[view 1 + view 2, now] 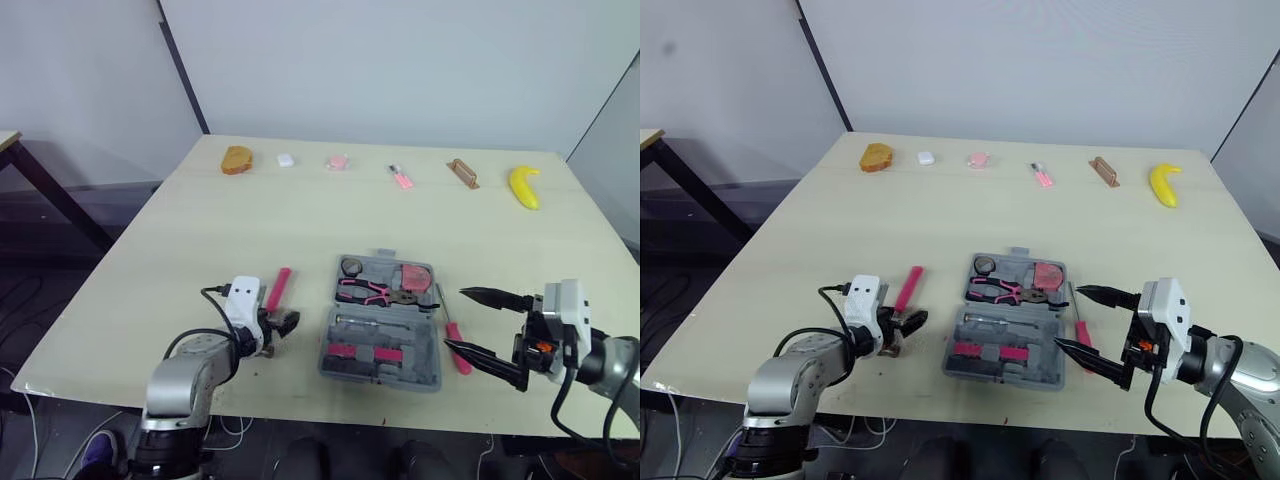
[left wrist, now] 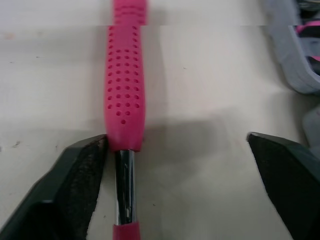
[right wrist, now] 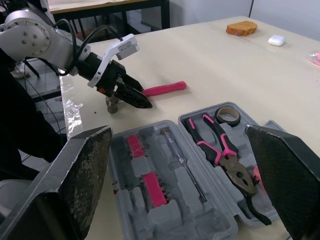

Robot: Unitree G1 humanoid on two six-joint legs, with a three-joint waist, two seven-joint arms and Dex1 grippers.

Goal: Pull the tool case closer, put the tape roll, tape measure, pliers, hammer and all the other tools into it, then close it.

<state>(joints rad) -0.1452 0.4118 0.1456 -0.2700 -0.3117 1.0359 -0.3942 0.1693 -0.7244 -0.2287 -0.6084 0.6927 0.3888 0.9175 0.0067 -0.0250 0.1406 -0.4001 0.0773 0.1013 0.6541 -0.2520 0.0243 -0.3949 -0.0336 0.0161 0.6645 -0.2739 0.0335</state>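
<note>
Left pincer [image 2: 177, 142] open astride hammer [image 2: 124, 100], on tabletop [image 1: 300, 220] just left of open case [image 1: 428, 372]; one finger touches the grip, other well apart. Uneven closing may roll it; steel neck could slip. Right pincer [image 1: 455, 318] open, empty

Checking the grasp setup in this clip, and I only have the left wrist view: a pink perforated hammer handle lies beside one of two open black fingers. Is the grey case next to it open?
Observer: Yes, the grey plastic tool case lies open flat on the table.
Operator: Anything in it already?
Observer: At least two tools: pink-and-black-handled pliers and a dark tape roll, both in the half farther from the robot.
Operator: And the other arm?
Observer: The right end effector hovers open at the case's right side, by a red-handled screwdriver lying on the table outside the case.
</note>
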